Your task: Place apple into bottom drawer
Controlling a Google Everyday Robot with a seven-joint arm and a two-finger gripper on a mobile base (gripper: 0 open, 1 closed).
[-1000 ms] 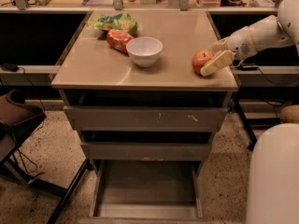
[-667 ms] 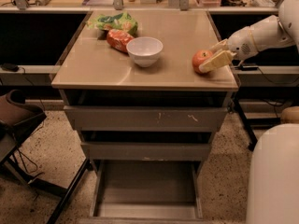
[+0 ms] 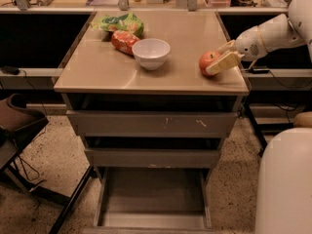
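Tan tabletop (image 3: pixel 97 67), white bowl (image 3: pixel 151 52), orange-red snack bag (image 3: pixel 123 40), green bag (image 3: pixel 122 22), apple (image 3: pixel 207 60) by right edge, gripper (image 3: pixel 218 58) at the apple

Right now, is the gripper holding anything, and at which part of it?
The gripper holds the apple by its right side, one finger in front and one behind; the apple rests on the table top.
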